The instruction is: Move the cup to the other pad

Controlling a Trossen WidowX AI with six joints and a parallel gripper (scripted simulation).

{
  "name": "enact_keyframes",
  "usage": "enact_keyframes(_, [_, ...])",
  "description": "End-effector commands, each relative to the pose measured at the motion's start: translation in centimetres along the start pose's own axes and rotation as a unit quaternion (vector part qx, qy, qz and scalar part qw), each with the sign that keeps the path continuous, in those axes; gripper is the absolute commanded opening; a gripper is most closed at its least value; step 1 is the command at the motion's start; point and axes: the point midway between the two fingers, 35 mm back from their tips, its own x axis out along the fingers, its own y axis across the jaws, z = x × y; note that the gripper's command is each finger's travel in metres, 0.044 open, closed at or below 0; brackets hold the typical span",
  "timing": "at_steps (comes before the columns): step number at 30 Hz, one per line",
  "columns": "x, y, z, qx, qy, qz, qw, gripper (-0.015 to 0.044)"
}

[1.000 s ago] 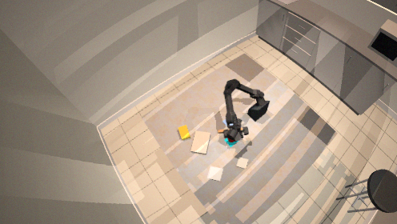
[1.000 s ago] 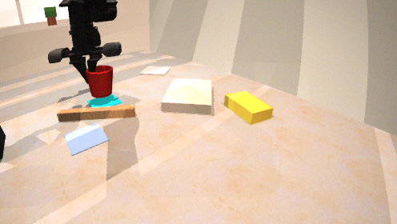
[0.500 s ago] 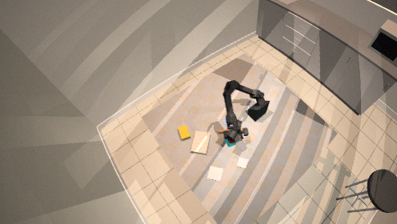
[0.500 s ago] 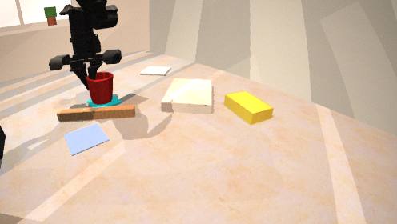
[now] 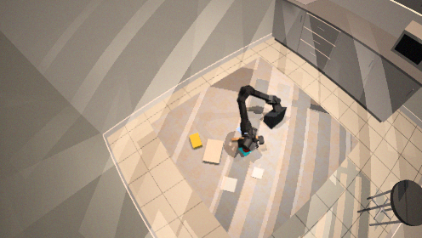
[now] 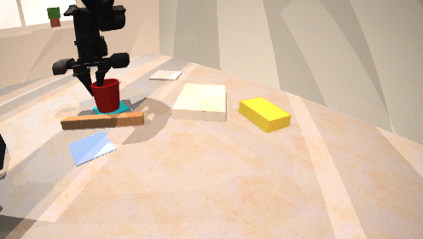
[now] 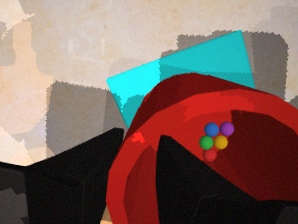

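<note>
The red cup (image 5: 246, 150) (image 6: 107, 96) (image 7: 175, 110) stands upright on the cyan pad (image 5: 242, 153) (image 6: 124, 107) (image 7: 210, 55). Several coloured marbles, the green one (image 7: 206, 142) among them, lie inside the cup in the wrist view. My gripper (image 6: 96, 89) (image 7: 140, 141) is open a little. Its fingers straddle the cup's near wall, one inside the rim and one outside, with a gap showing between them. The light blue pad (image 6: 91, 148) lies on the other side of the wooden bar and bears nothing.
The wooden bar (image 5: 235, 138) (image 6: 102, 121) lies close beside the cyan pad, between the two pads. A cream block (image 5: 213, 151) (image 6: 199, 102) and a yellow block (image 5: 196, 140) (image 6: 264, 114) lie off to one side. White squares (image 5: 257, 172) (image 5: 229, 184) lie beyond the cup.
</note>
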Motion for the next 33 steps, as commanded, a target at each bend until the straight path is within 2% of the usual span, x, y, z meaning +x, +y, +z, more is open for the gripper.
enact_keyframes(1, [-0.1,0.0,0.0,0.001,0.000,0.000,1.000,0.0128])
enact_keyframes(10, [-0.5,-0.1,0.0,0.000,-0.001,0.000,1.000,0.0128])
enact_keyframes(33, [-4.5,0.3,0.0,-0.003,-0.001,-0.001,1.000,0.0128])
